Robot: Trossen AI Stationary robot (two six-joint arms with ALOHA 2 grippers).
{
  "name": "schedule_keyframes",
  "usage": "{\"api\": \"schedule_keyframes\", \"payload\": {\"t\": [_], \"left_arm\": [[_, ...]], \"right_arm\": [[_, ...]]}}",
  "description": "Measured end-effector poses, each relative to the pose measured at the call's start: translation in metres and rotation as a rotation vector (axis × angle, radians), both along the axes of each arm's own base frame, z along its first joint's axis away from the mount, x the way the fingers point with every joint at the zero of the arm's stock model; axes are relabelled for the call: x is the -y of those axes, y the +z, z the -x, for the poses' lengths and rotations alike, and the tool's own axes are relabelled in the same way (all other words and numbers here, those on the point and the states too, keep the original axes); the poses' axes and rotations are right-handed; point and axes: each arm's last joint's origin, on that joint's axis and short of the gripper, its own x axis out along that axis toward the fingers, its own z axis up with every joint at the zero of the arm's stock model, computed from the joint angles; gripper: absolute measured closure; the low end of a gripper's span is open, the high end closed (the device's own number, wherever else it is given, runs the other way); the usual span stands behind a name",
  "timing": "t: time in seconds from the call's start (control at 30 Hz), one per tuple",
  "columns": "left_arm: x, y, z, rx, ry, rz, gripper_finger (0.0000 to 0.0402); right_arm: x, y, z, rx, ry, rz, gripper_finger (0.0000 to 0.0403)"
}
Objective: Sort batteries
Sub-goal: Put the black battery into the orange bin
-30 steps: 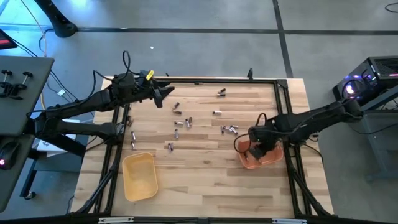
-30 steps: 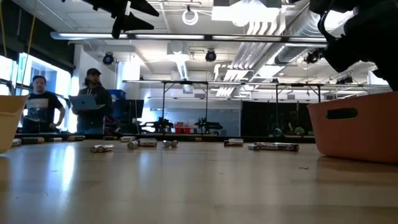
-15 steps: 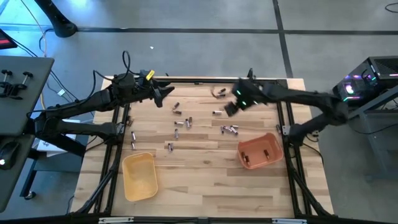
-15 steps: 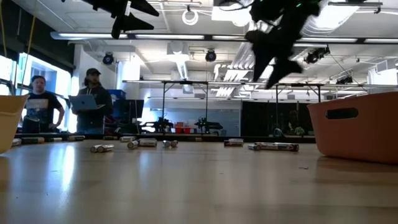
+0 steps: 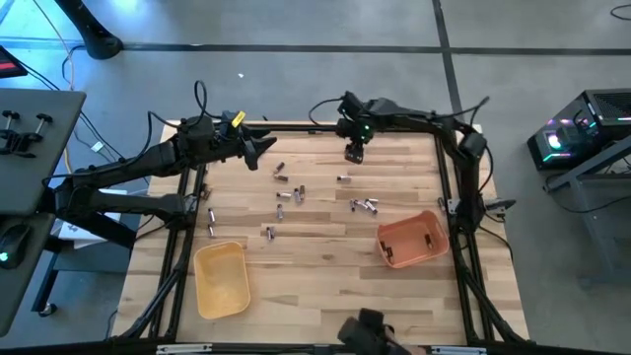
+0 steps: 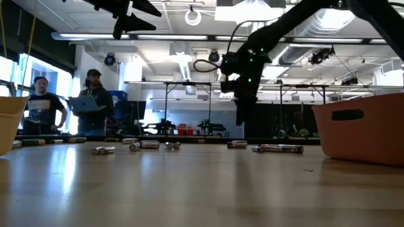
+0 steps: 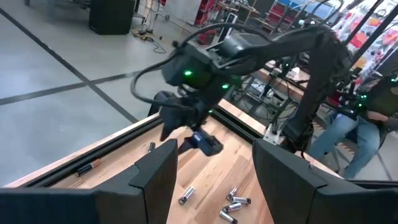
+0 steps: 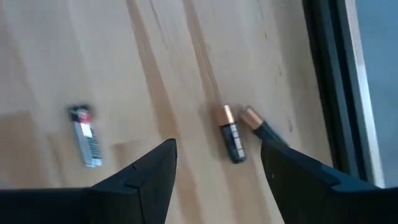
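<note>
A: Where are we seeing the batteries (image 5: 296,194)?

B: Scattered mid-table, between the yellow tray (image 5: 221,280) and orange tray (image 5: 414,239).

A: The grippers?

B: We are seeing the right gripper (image 5: 353,153), fingers spread, hovering over two dark cells (image 8: 232,140); left gripper (image 5: 258,150) spread, waiting far-left.

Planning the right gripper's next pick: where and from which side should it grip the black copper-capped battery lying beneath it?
Grip the black copper-capped battery across its dark mid-body, coming straight down. It lies flat, and the open right gripper is still above it. A second copper-tipped battery lies close beside its capped end, so stay away from that end.
</note>
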Motion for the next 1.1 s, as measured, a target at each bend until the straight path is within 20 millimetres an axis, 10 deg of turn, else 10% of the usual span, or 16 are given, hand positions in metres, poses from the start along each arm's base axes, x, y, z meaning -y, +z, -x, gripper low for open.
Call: {"api": "schedule_keyframes", "payload": {"t": [0.7, 1.1], "left_arm": [[0.000, -0.001, 0.000, 0.011, 0.010, 0.049, 0.0202], [0.000, 0.001, 0.000, 0.026, 0.010, 0.043, 0.0202]], "right_arm": [[0.014, -0.055, -0.005, -0.130, 0.153, -0.007, 0.0190], [0.005, -0.048, 0.000, -0.147, 0.011, -0.102, 0.0379]]}}
